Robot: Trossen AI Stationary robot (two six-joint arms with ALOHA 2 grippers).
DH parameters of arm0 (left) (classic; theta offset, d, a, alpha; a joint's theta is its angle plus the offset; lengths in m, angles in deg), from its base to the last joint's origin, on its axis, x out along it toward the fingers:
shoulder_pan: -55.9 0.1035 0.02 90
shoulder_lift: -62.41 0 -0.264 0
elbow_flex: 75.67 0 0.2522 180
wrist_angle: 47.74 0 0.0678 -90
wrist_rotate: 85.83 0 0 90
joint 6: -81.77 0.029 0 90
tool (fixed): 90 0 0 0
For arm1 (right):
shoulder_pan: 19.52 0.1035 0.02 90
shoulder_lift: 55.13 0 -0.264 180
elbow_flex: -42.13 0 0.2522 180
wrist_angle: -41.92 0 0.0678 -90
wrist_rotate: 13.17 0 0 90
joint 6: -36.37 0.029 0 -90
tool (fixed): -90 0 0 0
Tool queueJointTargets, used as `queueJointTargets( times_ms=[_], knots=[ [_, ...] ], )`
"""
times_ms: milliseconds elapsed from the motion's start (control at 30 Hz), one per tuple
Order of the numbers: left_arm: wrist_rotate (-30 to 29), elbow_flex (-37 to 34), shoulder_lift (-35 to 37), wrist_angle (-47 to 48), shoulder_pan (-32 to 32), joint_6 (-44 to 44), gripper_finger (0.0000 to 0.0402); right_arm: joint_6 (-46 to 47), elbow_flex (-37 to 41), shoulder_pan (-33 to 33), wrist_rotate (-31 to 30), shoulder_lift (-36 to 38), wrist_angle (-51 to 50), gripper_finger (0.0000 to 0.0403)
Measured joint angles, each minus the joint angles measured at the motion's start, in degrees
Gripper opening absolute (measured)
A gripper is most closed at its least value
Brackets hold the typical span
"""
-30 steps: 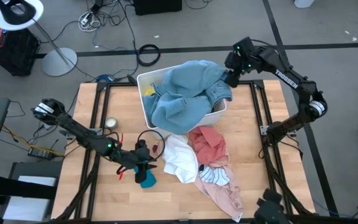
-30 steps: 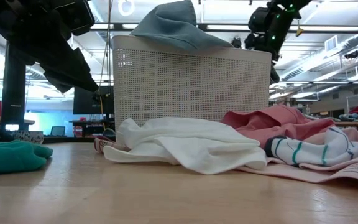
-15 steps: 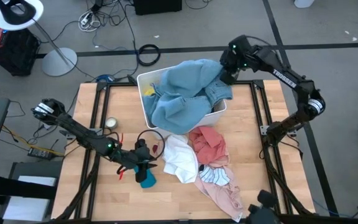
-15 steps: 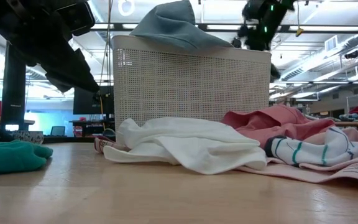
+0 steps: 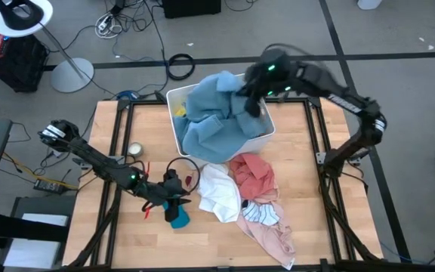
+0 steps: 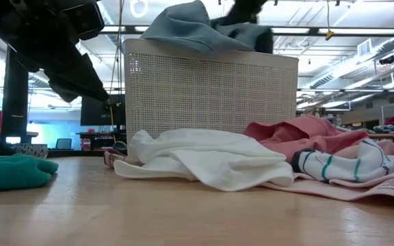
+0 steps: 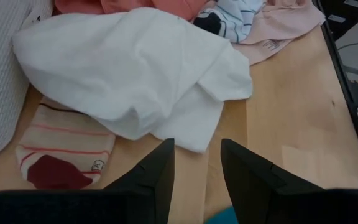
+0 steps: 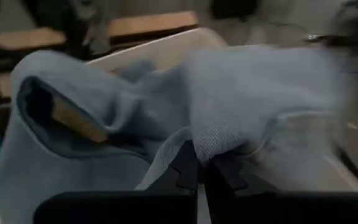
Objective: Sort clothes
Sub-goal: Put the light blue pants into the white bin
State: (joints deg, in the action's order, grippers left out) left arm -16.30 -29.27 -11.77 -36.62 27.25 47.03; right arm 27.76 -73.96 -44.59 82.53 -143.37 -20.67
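high view: the right gripper [image 5: 252, 91] is clamped on the light blue denim garment [image 5: 214, 113] heaped in the white bin [image 5: 266, 136]; white shirt [image 5: 219, 193], pink garment [image 5: 254, 174] and striped piece [image 5: 263, 214] lie unsorted on the bench [image 5: 210, 245]

left wrist view: the left gripper [image 7: 194, 165] hangs open near the white shirt, holding nothing

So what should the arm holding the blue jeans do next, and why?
Probably lower it into the bin and let go. The right gripper is shut on a fold of the light blue denim, which still lies heaped in the white bin and hangs over its front rim. Releasing it over the bin should tuck it inside. The left gripper waits open by the white garment.
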Motion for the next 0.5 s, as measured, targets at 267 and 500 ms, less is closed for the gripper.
queueJointTargets(
  times_ms=[267, 500],
  knots=[
    [1.99, 0.00, 0.02, -1.39, -1.33, 0.02, 0.0136, 4.32, 0.00, 2.48, 3.64, -16.85, 4.97, 0.0007],
    [1.66, 0.00, 0.02, -1.34, -3.18, 0.02, 0.0136, 10.22, -0.46, -0.13, 4.40, -29.81, 3.59, 0.0062]
  ],
)
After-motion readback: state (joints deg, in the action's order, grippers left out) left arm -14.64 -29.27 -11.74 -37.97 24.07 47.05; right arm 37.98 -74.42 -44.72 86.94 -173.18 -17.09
